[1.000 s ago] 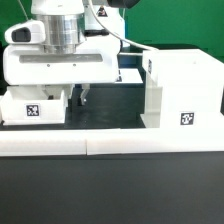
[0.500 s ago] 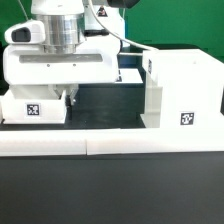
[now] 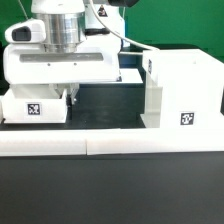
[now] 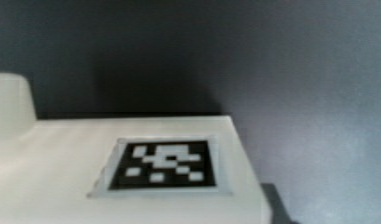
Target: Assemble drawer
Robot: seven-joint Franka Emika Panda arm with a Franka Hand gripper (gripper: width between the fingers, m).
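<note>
Hand (image 3: 68, 90) sits low over the bench (image 3: 110, 108), its broad white body hanging just above a small tray (image 3: 35, 108) of the drawer. From the exterior view the tray stands directly beneath the hand and slightly towards the exterior view's left of its centre, resting on the bench with a black-and-white tag (image 3: 32, 111) on the face towards that camera. One grey finger (image 3: 80, 95) shows below the hand's body, just beside the tray's near wall. The hand is pinching the tray's wall.

On the far side of the hand, towards the exterior view's right and well apart from it, the drawer housing (image 3: 185, 85) stands upright on the bench as a tall white box. It carries its own tag (image 3: 187, 118) low on the face towards the camera. A strip of bare dark bench lies between the hand and the housing.

In front of the hand, nearer the exterior camera, a long low white rail (image 3: 120, 146) runs across the bench.

My wrist view is blurred. It shows a flat white tagged surface (image 4: 62, 150) close under the hand, with its marker (image 4: 169, 165) filling the middle, and dark bench (image 4: 205, 50) beyond its edge.
</note>
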